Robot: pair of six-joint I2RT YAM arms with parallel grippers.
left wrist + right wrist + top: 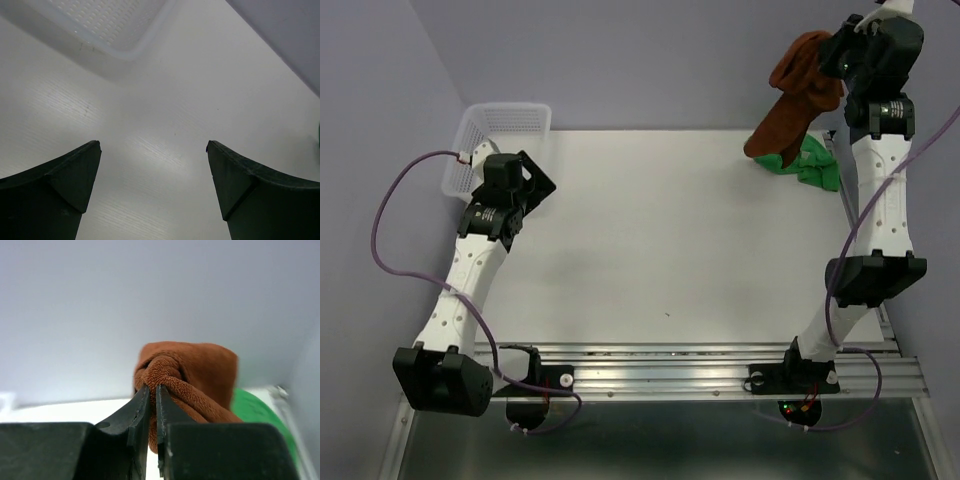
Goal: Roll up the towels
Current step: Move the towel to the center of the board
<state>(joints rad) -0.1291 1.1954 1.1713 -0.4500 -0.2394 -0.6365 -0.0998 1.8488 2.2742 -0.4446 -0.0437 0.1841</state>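
Right end effector [152, 387] pinches one bunched fold of the rust-brown towel [798, 95], hanging above the green towel [815, 162] at the counter's [670, 240] far right corner; so thin a bite may slip, dropping it crumpled; left end effector [153, 144] stands wide.

My two dark fingers [55, 185] rise from the bottom corners, one left and one right, spread wide apart. The white bench [160, 95] fills the gap between them, faintly streaked and glossy under the light. At the top left sits a white mesh basket [115, 25], its rounded corner turned toward me, well ahead of my fingertips. A pale lilac wall [290, 35] cuts across the top right. A green sliver [318, 136] shows at the right edge, too small to identify.
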